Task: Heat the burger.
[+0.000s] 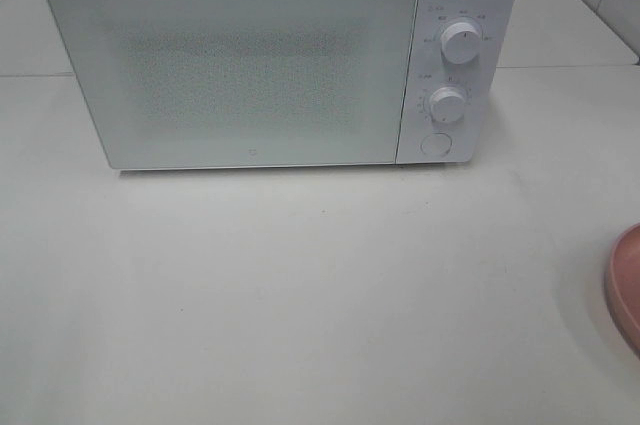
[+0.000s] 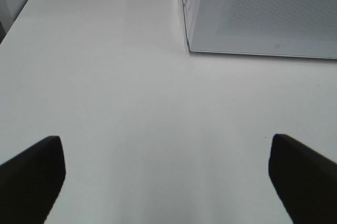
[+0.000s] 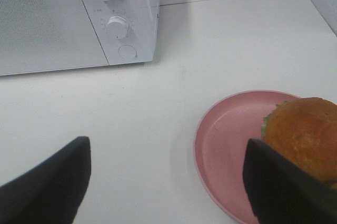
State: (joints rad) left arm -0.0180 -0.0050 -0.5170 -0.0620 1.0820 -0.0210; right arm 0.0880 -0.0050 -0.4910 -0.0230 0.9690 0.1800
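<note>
The burger (image 3: 305, 129), with a glossy golden-brown bun and a green lettuce frill, sits on a pink plate (image 3: 226, 145) in the right wrist view. My right gripper (image 3: 166, 179) is open, one finger just in front of the burger, with nothing between its fingers. A white microwave (image 1: 270, 55) stands at the back of the table with its door closed. In the exterior view only the plate's rim (image 1: 625, 285) shows at the right edge. My left gripper (image 2: 166, 174) is open over bare table, short of the microwave's front left corner (image 2: 189, 45). Neither arm shows in the exterior view.
The microwave has two knobs (image 1: 461, 40) (image 1: 447, 104) and a round button (image 1: 435, 144) on its right panel. A seam between two white tabletops (image 1: 560, 67) runs behind it.
</note>
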